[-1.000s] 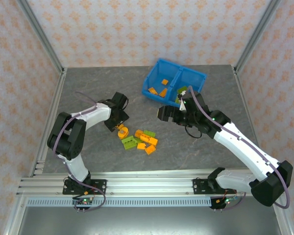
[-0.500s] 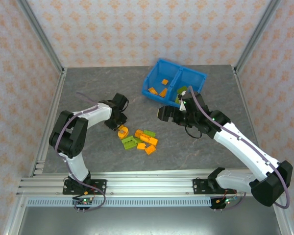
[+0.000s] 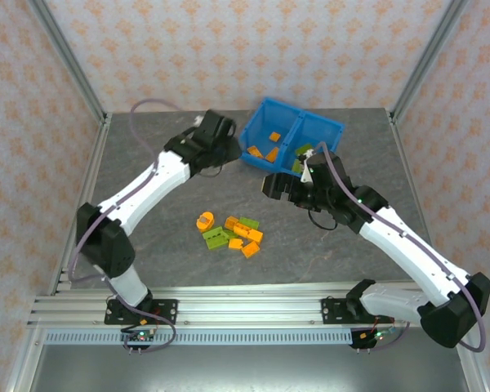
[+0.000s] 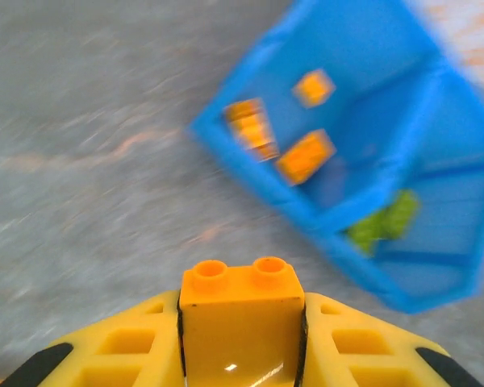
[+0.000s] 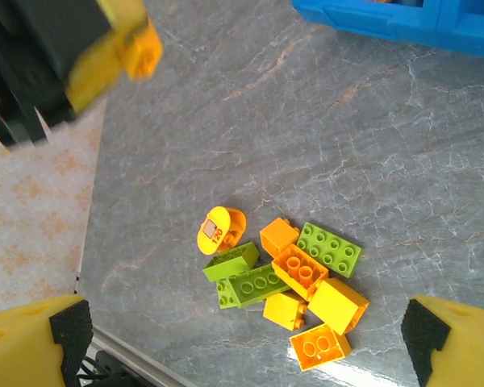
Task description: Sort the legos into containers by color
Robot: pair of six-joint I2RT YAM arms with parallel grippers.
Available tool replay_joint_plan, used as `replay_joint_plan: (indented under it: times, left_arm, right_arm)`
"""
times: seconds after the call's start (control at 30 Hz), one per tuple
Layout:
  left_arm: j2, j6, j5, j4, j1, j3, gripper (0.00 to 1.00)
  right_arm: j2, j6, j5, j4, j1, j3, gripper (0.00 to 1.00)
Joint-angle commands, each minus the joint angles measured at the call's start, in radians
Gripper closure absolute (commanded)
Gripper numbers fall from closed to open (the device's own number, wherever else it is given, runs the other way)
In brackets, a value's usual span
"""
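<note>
My left gripper point(image 4: 240, 330) is shut on an orange two-stud brick point(image 4: 240, 302), held above the table just left of the blue bin point(image 4: 403, 201). In the top view the left gripper point(image 3: 227, 147) is beside the bin's point(image 3: 320, 125) near-left corner. The left compartment holds orange legos point(image 3: 265, 151) and the right one green legos point(image 3: 304, 152). A pile of orange and green legos point(image 3: 233, 231) lies mid-table. My right gripper point(image 3: 271, 187) hangs open above and to the right of the pile point(image 5: 286, 282), nothing between its fingers point(image 5: 64, 334).
An orange rounded piece point(image 5: 222, 229) marked 120 lies at the pile's left edge. The left gripper point(image 5: 105, 40) with its brick shows at the top left of the right wrist view. Metal frame posts and patterned walls close the table's sides and back.
The left gripper shut on an orange brick at the pile's left side, lifted it and swung back and slightly right to the bin. The right arm has barely moved.
</note>
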Motion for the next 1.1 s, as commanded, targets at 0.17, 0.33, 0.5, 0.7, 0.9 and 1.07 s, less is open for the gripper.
replay_joint_plan:
  times: [0.17, 0.33, 0.5, 0.7, 0.9, 1.07]
  left_arm:
    - [0.511, 0.285, -0.178, -0.174, -0.034, 0.627, 0.74]
    - [0.766, 0.32, -0.181, -0.195, -0.034, 0.957, 0.74]
    - [0.828, 0.283, -0.199, -0.119, -0.033, 0.954, 0.63]
    - [0.783, 0.302, -0.165, -0.143, -0.045, 0.955, 0.45]
    - [0.638, 0.331, -0.114, -0.24, -0.065, 0.931, 0.39]
    - [0.331, 0.313, -0.225, -0.247, -0.095, 0.549, 0.39]
  right_arm:
    - [-0.082, 0.024, 0.042, -0.007, 0.005, -0.013, 0.0]
    - [-0.122, 0.022, 0.066, -0.033, 0.006, -0.024, 0.0]
    - [-0.132, 0.027, 0.065, -0.039, 0.005, -0.029, 0.0]
    - [-0.135, 0.028, 0.066, -0.037, 0.005, -0.032, 0.0]
    - [-0.127, 0.032, 0.064, -0.02, 0.005, -0.036, 0.0]
    - [-0.118, 0.037, 0.062, -0.001, 0.005, -0.048, 0.0]
